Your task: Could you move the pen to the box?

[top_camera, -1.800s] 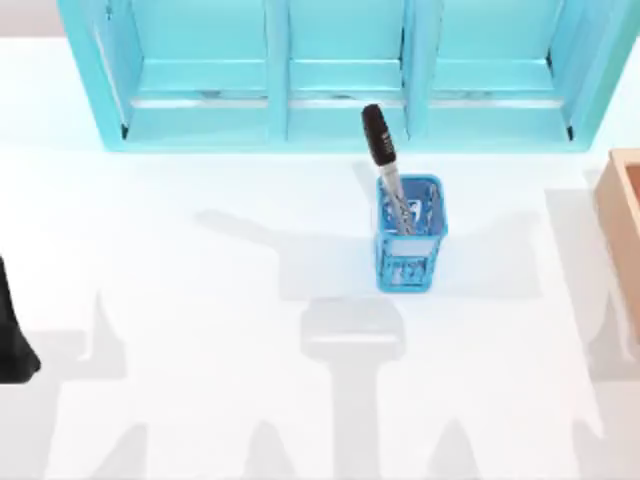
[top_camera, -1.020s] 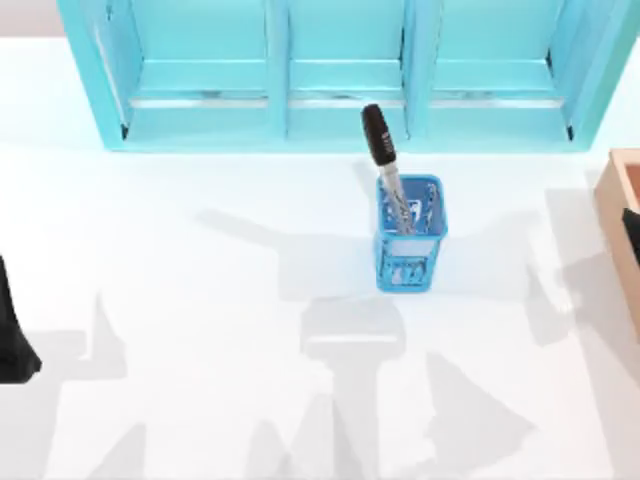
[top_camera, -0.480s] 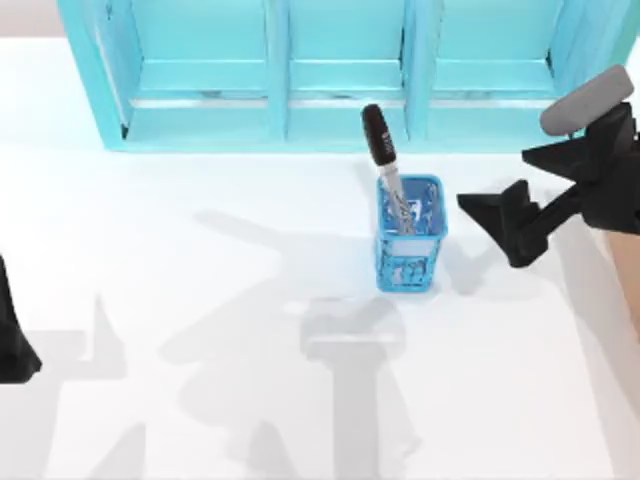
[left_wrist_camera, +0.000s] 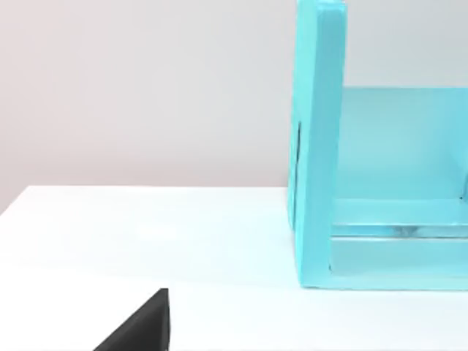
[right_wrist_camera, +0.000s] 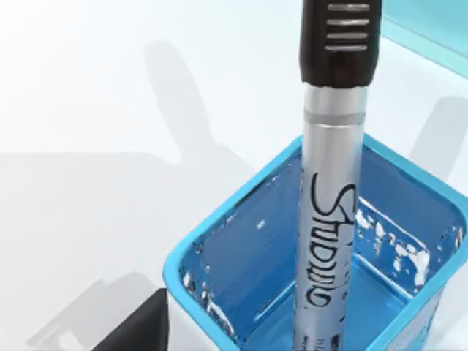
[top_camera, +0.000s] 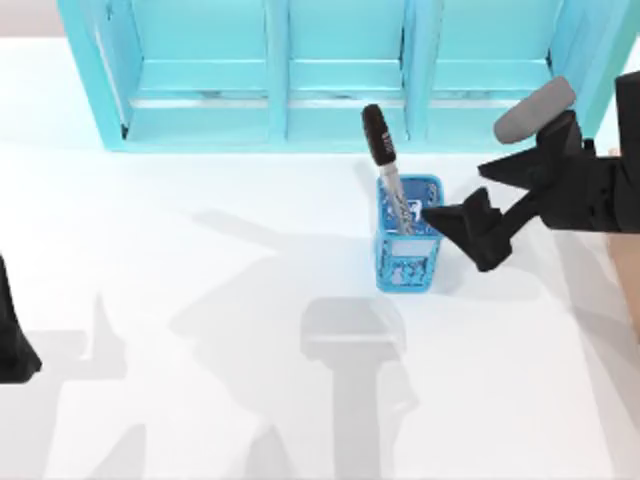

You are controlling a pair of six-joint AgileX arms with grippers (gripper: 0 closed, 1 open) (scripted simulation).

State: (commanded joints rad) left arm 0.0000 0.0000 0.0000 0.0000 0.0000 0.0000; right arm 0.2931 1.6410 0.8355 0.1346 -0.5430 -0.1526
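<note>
- The pen (top_camera: 386, 172) stands in the blue cup (top_camera: 409, 245), near the middle of the table (top_camera: 200, 300) and just in front of the big turquoise shelf (top_camera: 340, 80).
- Its black cap is at the top, sticking out above the cup, and its silver end is down inside.
- Its long line runs up and down, but it tips a little. From above, the cap leans toward the shelf and toward the left side.
- In the right wrist view the pen (right_wrist_camera: 333, 183) looks almost straight, with the cup's rim (right_wrist_camera: 219, 234) all around it.
- The right gripper (top_camera: 468, 205) is just beside the cup, on its right side. Its two fingers are spread apart and hold nothing.
- One finger (top_camera: 470, 228) looks very close to the cup's rim. I think it could bump the cup and push it over, because the cup is small and light.
- The pen is thin and leaning, so the fingers might close beside it and miss.
- If the pen gets pulled out sideways, it could catch the rim and drag the cup along.
- The box (top_camera: 622, 155) is at the right edge of the table, mostly behind the right arm.
- The left gripper (top_camera: 14, 345) waits at the left edge of the table. I cannot tell if it is spread or closed.
</note>
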